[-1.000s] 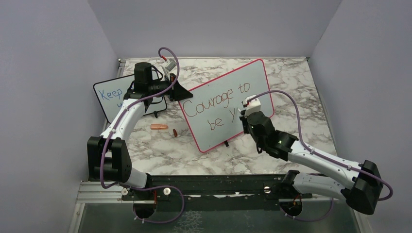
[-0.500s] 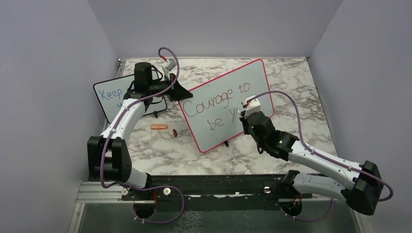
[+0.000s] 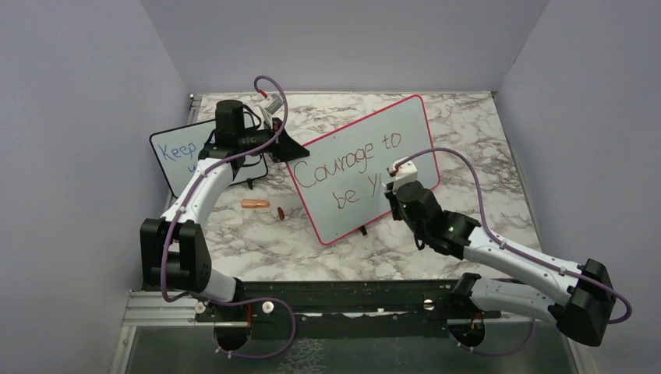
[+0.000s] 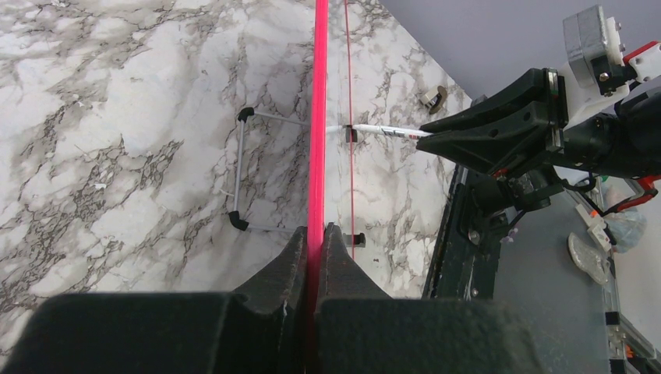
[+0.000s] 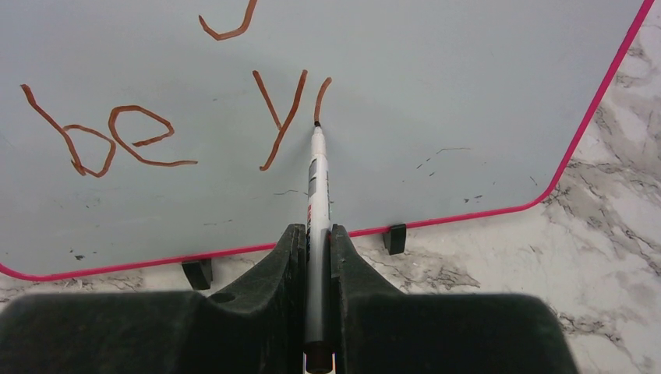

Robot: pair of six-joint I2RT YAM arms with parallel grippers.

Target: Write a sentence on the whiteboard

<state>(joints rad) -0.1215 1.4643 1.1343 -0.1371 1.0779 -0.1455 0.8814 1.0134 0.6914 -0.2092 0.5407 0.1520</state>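
Red-pink frame point(image 4: 318, 117) sits pinched in my left tool point(image 4: 316, 234), bracing the whiteboard point(image 3: 405, 125) upright on the desk point(image 3: 475, 125). Sentence point(image 3: 347, 167) reads "Courage to be y". Right tool point(image 5: 316, 238) clamps the marker point(image 5: 317, 175), tip touching the stroke beside y; I judge light pressure, slow curve best.

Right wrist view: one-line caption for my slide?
Jaws clamp a marker, tip on the whiteboard, sentence reading "be y" plus one further stroke.
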